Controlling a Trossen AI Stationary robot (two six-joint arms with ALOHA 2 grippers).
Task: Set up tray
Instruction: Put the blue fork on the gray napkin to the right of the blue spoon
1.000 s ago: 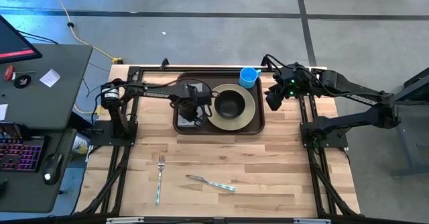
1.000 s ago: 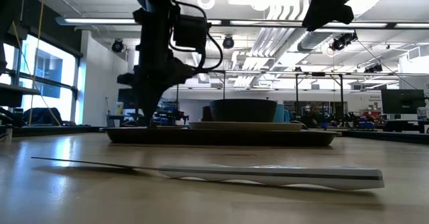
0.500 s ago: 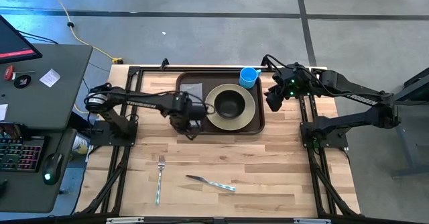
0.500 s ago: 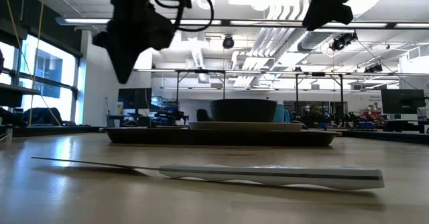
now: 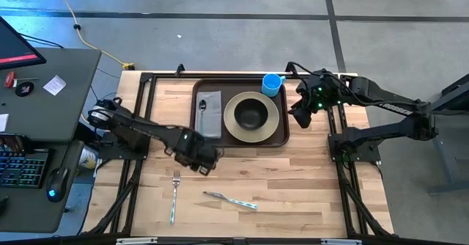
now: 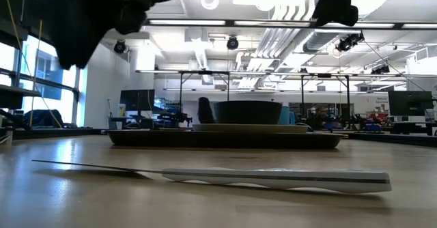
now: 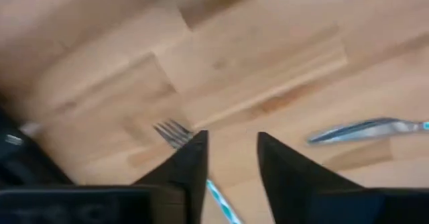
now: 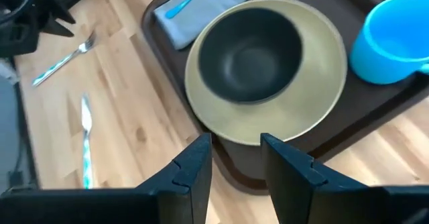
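Observation:
The dark brown tray (image 5: 240,141) lies at the table's far middle. On it are a grey napkin (image 5: 212,114) with a blue-handled spoon (image 5: 202,107) lying on it, a beige plate (image 5: 272,120) bearing a dark bowl (image 5: 252,114), and a blue cup (image 5: 272,83). A fork (image 5: 175,194) and a knife (image 5: 231,199) lie on the wood nearer the front. My left gripper (image 5: 206,165) moves open just near of the tray's left corner, above the fork's tines (image 7: 173,131). My right gripper (image 5: 297,117) hangs open beyond the tray's right rim.
A desk with a keyboard and a mouse (image 5: 57,179) stands left of the table. The arms' black frames run along both table sides. Bare wood lies between the tray and the cutlery.
My left gripper has left the napkin on the tray, risen and swung toward the table's near edge, and is still moving over the wood near the fork. The spoon now shows lying on the napkin.

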